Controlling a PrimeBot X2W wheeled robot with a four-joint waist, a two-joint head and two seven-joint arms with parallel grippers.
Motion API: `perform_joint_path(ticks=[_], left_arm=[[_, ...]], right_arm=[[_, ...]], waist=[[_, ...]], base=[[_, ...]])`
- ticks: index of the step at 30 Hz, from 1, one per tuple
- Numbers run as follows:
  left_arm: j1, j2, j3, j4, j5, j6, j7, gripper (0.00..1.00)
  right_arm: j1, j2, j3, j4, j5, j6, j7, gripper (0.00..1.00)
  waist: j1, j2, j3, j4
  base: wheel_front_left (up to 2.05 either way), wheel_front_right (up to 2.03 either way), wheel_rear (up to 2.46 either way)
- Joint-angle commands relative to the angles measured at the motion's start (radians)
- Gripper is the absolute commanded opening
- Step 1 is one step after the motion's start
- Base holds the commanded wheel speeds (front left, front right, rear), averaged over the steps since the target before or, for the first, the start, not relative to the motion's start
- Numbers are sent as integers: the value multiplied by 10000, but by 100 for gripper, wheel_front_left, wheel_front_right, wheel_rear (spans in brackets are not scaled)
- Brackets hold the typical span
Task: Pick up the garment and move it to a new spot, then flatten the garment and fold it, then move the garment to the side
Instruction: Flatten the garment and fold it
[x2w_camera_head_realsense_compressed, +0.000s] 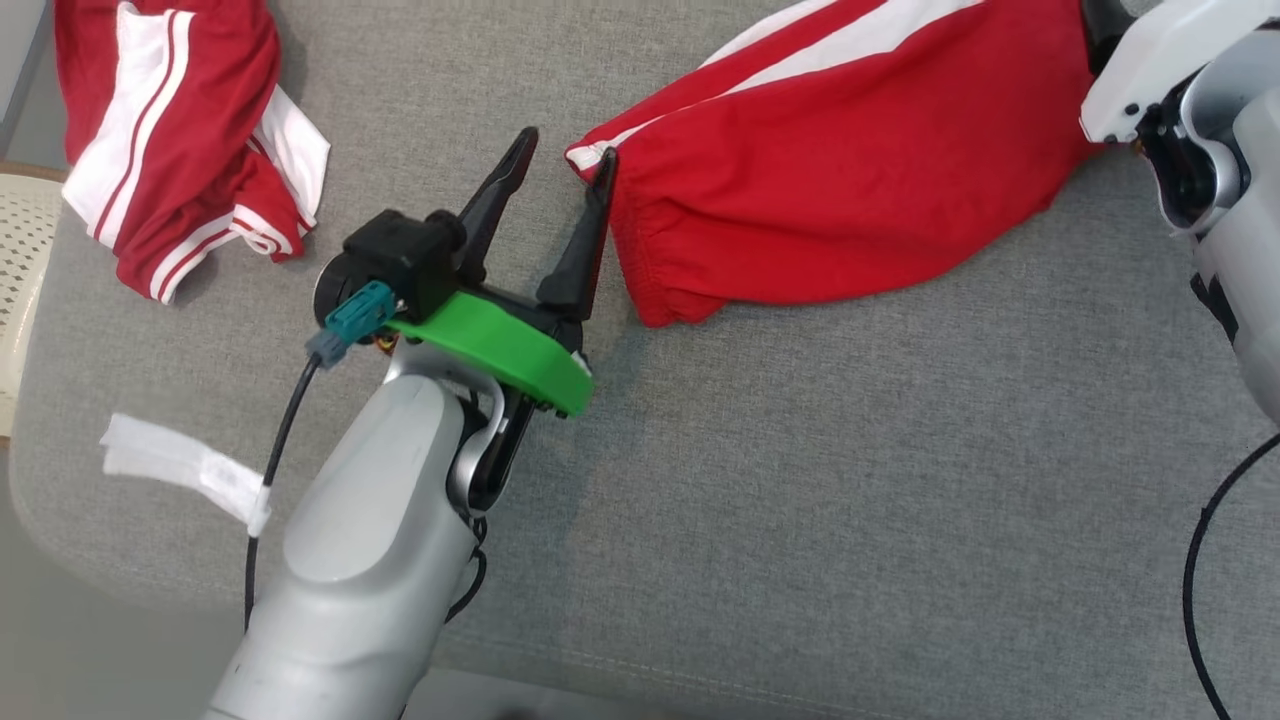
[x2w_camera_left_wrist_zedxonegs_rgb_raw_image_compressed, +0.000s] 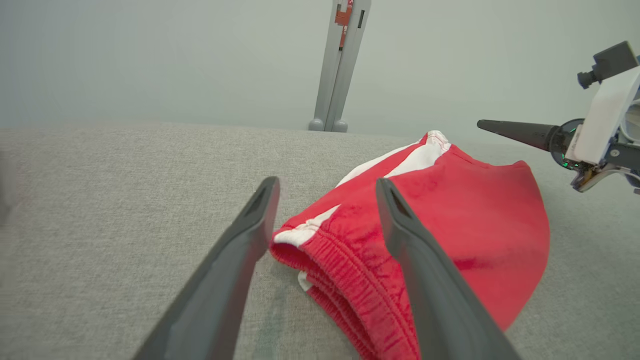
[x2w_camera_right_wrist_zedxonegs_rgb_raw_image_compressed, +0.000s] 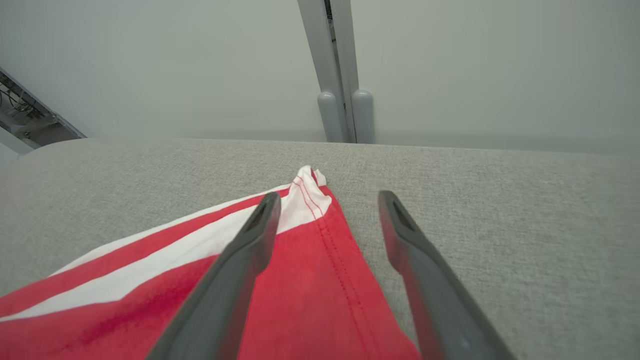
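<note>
The shorts (x2w_camera_head_realsense_compressed: 850, 170) are lying spread on the grey cushion (x2w_camera_head_realsense_compressed: 800, 500), toward the far right in the head view. They are red with white side stripes, and the elastic waistband (x2w_camera_left_wrist_zedxonegs_rgb_raw_image_compressed: 345, 280) is facing the left gripper (x2w_camera_head_realsense_compressed: 568, 145). That gripper is hovering at the waistband with its 2 fingers standing wide apart and holding nothing. The band's corner is sitting between them, 1 finger over red cloth and the other over bare cushion. The right gripper (x2w_camera_right_wrist_zedxonegs_rgb_raw_image_compressed: 328, 196) is hanging over the opposite end by the pointed hem corner (x2w_camera_right_wrist_zedxonegs_rgb_raw_image_compressed: 307, 192), its fingers likewise wide and empty. A 2nd red-and-white garment (x2w_camera_head_realsense_compressed: 170, 140) is lying crumpled well apart at the far left.

The cloth is looking light, soft and limp — it is likely going to sag and crease wherever it is left unsupported, and drag a little on the woven cushion. The gathered waistband is offering the thickest, firmest bite for the left fingers, and the stitched hem corner is suiting the right. Pinching every layer at once should be helping the shape hold together.
</note>
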Motion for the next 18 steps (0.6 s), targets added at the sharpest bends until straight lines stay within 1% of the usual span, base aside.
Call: perform_joint_path(ticks=[1, 5, 9, 12, 15, 18], left_arm=[[374, 32, 303, -180, 223, -20, -1, 100], [1260, 53, 1316, -834, 752, -20, -2, 100], [2166, 45, 2428, -1589, 1221, 7, -2, 100], [2723, 34, 3083, -2073, 1574, 46, -2, 100], [3392, 22, 3835, -2669, 1555, 98, -2, 100], [3740, 25, 4101, -2974, 1641, 159, -2, 100]], right_arm=[[283, -86, 105, 40, 119, 1, -75, 100], [674, -299, 503, 44, 196, 1, -85, 100], [979, -506, 736, 181, 366, 1, -21, 100], [1080, -607, 829, 388, 459, 1, 7, 100], [1184, -655, 998, 750, 445, 1, 106, 100], [1228, -570, 1054, 891, 566, 1, 161, 100]], waist=[[0, -1, -225, 28], [0, -1, -394, 120], [0, -1, -447, 264], [0, -1, -435, 375], [0, -1, -439, 488], [0, -1, -444, 550]], base=[[0, 0, 0], [0, 0, 0], [0, 0, 0], [0, 0, 0], [0, 0, 0], [0, 0, 0]])
